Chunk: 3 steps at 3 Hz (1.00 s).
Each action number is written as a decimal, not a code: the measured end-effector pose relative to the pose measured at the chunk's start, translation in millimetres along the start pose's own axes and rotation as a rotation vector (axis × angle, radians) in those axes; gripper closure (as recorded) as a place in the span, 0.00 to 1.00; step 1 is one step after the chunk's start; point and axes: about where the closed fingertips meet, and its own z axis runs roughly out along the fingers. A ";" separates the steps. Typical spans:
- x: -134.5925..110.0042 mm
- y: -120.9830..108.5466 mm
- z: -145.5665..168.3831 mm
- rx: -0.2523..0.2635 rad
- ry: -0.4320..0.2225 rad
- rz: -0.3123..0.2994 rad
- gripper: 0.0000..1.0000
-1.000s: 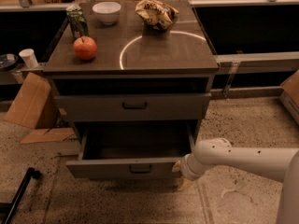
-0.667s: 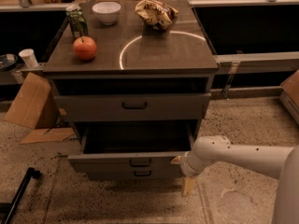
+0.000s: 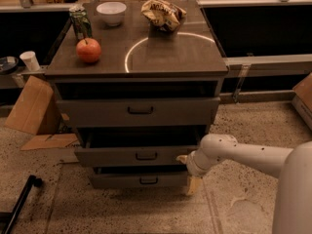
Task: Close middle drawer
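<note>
The middle drawer [image 3: 139, 156] is a wide, shallow grey-brown front with a small dark centre handle, second in the cabinet's stack. It stands out a little, with a dark gap above it. My gripper [image 3: 187, 174] is at the drawer front's right end, on a white arm [image 3: 243, 155] that comes in from the right. Its fingers are spread, one fingertip [image 3: 182, 158] against the drawer's right edge and the other lower down, beside the lowest drawer [image 3: 141, 180]. The taller top drawer [image 3: 139, 111] also stands slightly out.
On the cabinet top [image 3: 161, 57] are a red apple [image 3: 88, 50], a green can [image 3: 80, 22], a white bowl [image 3: 111, 12] and a crumpled snack bag [image 3: 163, 13]. Cardboard [image 3: 31, 106] and a paper cup [image 3: 30, 60] are at the left. A black pole [image 3: 19, 206] lies on the floor at lower left.
The middle drawer has slid back into the cabinet from far out to a small gap. My gripper has moved in with it, toward the cabinet.
</note>
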 end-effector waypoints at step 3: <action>7.1 -31.0 1.0 0.016 -0.010 0.011 0.65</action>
